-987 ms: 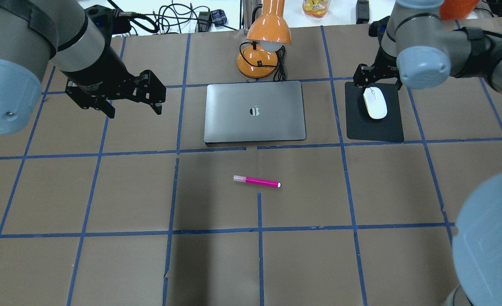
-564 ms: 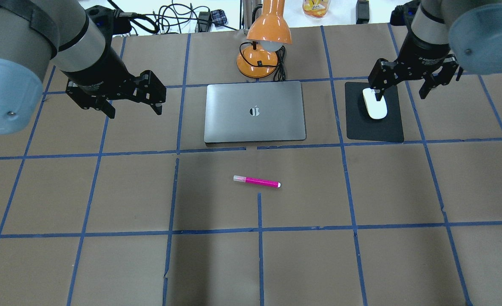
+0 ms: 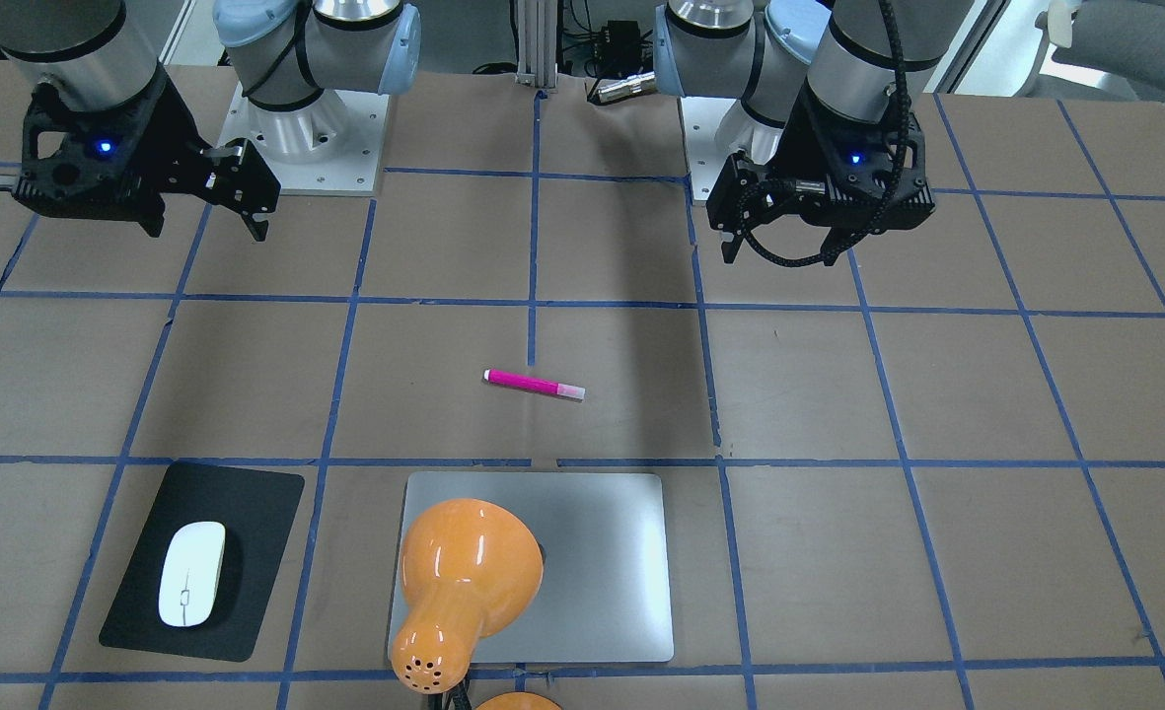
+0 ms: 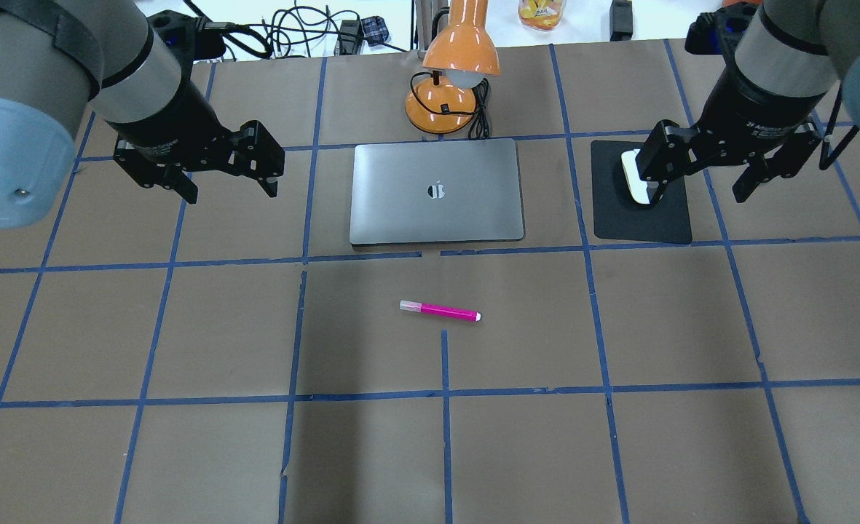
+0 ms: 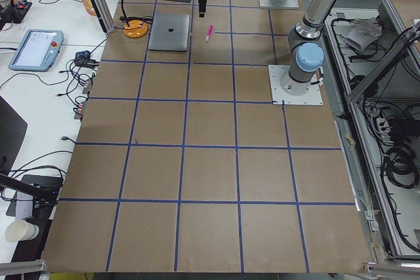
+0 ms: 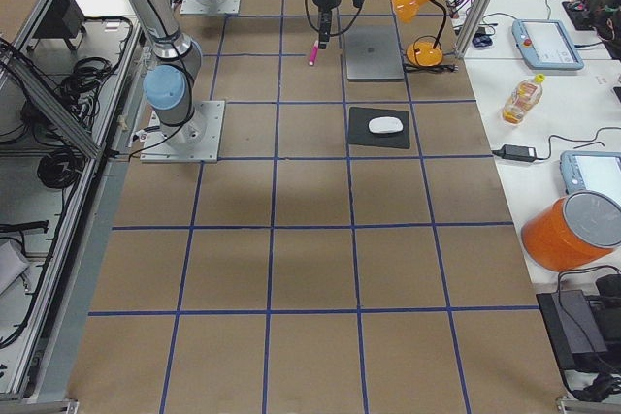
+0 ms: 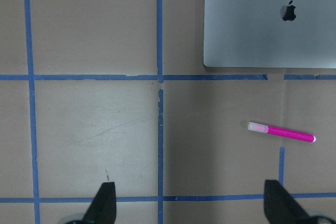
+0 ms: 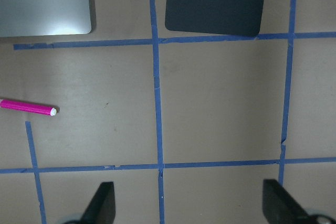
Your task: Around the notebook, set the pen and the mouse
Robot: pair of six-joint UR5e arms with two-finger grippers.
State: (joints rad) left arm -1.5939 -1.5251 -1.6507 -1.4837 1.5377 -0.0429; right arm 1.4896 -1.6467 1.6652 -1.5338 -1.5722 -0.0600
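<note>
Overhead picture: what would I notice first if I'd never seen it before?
Probably the short, bright magenta-pink pen, lying alone on the brown table, nearer the robot than the big silver-grey metal notebook. Then the shiny orange desk lamp behind the notebook, and the glossy white oval mouse on a matte black pad beside it.

An orange desk lamp (image 4: 461,51) stands on the blue-taped table (image 4: 182,327); a black pad (image 4: 641,222) lies flat.
</note>
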